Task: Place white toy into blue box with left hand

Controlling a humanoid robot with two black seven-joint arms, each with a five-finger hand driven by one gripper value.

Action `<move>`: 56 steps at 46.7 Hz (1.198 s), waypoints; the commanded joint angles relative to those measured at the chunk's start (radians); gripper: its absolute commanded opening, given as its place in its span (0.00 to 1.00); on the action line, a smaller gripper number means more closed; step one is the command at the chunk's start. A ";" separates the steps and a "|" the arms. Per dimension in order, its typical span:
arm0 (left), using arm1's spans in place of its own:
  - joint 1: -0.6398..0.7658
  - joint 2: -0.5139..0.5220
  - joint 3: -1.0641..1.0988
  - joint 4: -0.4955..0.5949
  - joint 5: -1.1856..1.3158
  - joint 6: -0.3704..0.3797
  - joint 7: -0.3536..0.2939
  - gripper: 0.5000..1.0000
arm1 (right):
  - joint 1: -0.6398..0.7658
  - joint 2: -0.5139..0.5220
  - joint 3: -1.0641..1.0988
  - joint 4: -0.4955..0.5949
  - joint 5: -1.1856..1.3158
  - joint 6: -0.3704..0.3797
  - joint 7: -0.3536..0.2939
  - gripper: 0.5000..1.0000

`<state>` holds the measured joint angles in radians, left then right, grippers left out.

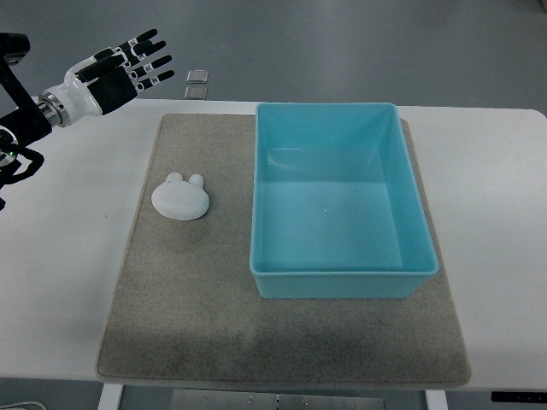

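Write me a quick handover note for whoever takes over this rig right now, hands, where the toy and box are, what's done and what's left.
Left hand: open, fingers spread, holding nothing, up at the far left corner of the table, well away from the toy.
Right hand: not in view.
White toy: lying on the grey mat, left of the box, untouched.
Blue box: on the mat, right of the toy, nothing inside.
Done: nothing yet.
Left: bring the left hand to the toy, grasp it, carry it over the box wall and release it inside.
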<state>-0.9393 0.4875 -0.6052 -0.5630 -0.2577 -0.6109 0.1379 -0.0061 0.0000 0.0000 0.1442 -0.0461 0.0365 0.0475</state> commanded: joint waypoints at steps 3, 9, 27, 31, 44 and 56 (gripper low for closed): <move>0.001 0.000 -0.001 0.002 0.000 0.000 0.000 1.00 | 0.000 0.000 0.000 0.000 0.000 0.000 0.000 0.87; -0.001 0.002 -0.002 0.003 0.000 0.000 -0.003 1.00 | 0.000 0.000 0.000 0.000 0.000 0.000 0.000 0.87; -0.021 0.010 -0.001 0.012 0.000 0.000 -0.001 1.00 | 0.000 0.000 0.000 0.000 0.000 -0.001 0.000 0.87; -0.021 0.010 -0.001 0.014 0.000 0.000 -0.003 1.00 | 0.000 0.000 0.000 0.000 0.000 0.000 0.000 0.87; -0.019 0.014 0.002 0.034 0.006 0.000 -0.014 1.00 | 0.000 0.000 0.000 0.000 0.000 0.000 0.000 0.87; -0.024 0.017 -0.019 0.018 0.178 0.000 -0.026 1.00 | 0.000 0.000 0.000 0.000 0.000 0.000 0.000 0.87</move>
<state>-0.9631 0.5025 -0.6150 -0.5324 -0.1376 -0.6109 0.1168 -0.0058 0.0000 0.0000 0.1442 -0.0460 0.0367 0.0476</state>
